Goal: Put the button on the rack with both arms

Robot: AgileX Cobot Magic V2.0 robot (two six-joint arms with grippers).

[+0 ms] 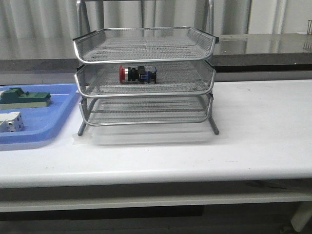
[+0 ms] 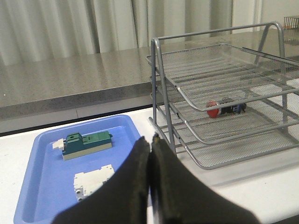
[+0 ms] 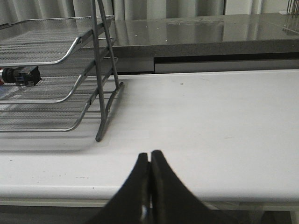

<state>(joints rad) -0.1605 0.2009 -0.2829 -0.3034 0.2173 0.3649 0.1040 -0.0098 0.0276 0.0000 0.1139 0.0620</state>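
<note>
The button [image 1: 138, 74], with red head, black body and blue rear block, lies on its side in the middle tray of the silver wire rack [image 1: 195, 46]. It also shows in the left wrist view [image 2: 226, 108] and at the edge of the right wrist view [image 3: 19, 75]. No arm shows in the front view. My left gripper [image 2: 150, 138] is shut and empty, above the edge of the blue tray, short of the rack [image 2: 224, 140]. My right gripper [image 3: 150, 153] is shut and empty over the table's front edge, to the right of the rack [image 3: 70, 51].
A flat blue tray [image 1: 58, 122] at the left of the white table holds a green component [image 1: 25, 98] and a white terminal block [image 1: 10, 122]. Both also show in the left wrist view: the green one [image 2: 87, 143], the white one [image 2: 93, 181]. A grey counter [image 1: 263, 46] runs behind.
</note>
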